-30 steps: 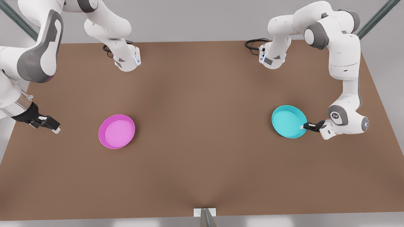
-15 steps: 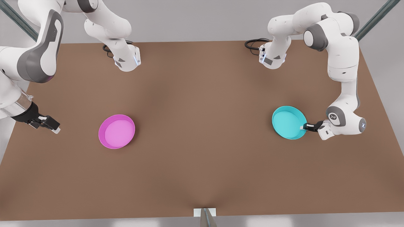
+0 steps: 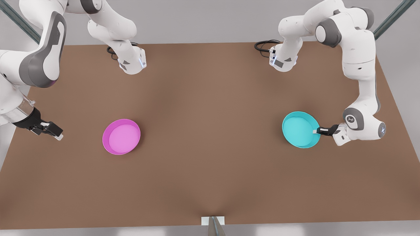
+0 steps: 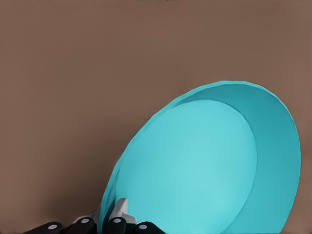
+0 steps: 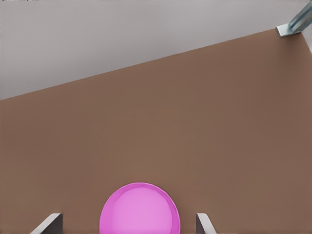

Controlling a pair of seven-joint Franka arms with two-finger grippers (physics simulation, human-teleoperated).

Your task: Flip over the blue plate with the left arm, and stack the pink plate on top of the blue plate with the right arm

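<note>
The blue plate sits open side up at the front view's right, and it looks slightly tilted. My left gripper is shut on its rim at the edge nearest the table's right side. In the left wrist view the fingers pinch the blue plate's rim. The pink plate lies flat, open side up, at the front view's left. My right gripper hangs open well to the left of it, high over the table. The right wrist view shows the pink plate ahead between the spread fingers.
The brown table carries both arm bases at its far edge, each with a black cable. A metal bracket stands at the near edge's middle. Bare tabletop lies between the two plates.
The left arm's wrist has shifted slightly toward the front view's right, and the blue plate has moved a little with it. The right arm has hardly moved.
</note>
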